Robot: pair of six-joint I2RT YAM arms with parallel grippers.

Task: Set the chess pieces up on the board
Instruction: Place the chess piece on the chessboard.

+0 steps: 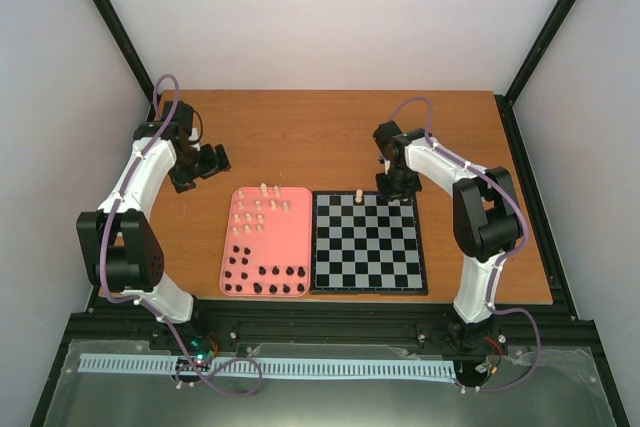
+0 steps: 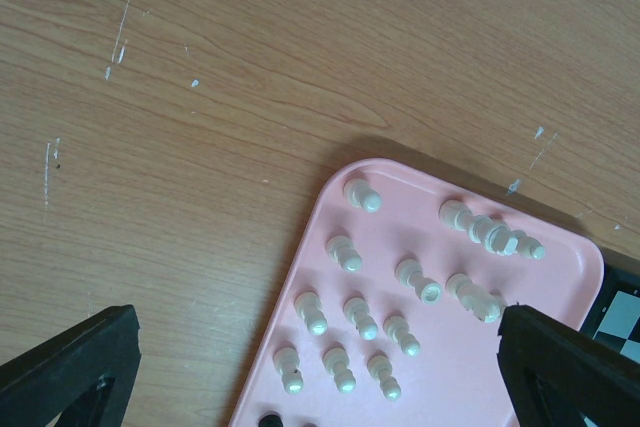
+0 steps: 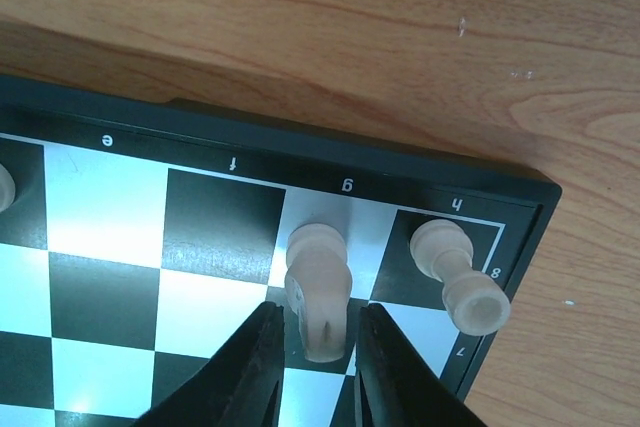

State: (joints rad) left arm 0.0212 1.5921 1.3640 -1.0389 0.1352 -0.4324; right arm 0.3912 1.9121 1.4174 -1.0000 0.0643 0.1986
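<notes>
The board point(image 1: 368, 291) lies right of centre. My right gripper point(image 3: 318, 312) hangs over its far right corner, fingers point(image 3: 260, 347) straddling a cream knight point(image 3: 320, 292) that stands on the g square, a thin gap on each side. A cream rook point(image 3: 455, 272) stands on the h corner square. Another cream piece point(image 1: 359, 194) stands further left on that row. My left gripper point(image 2: 318, 322) is wide open above the pink tray's point(image 2: 450, 367) far left corner, holding nothing. Several cream chess pieces point(image 2: 355, 312) stand in the tray.
The pink tray point(image 1: 290, 237) touches the board's left side; black pieces point(image 1: 262, 277) fill its near part. Bare wood point(image 1: 300, 137) lies behind both. The table's right edge point(image 1: 530, 207) is close to the right arm.
</notes>
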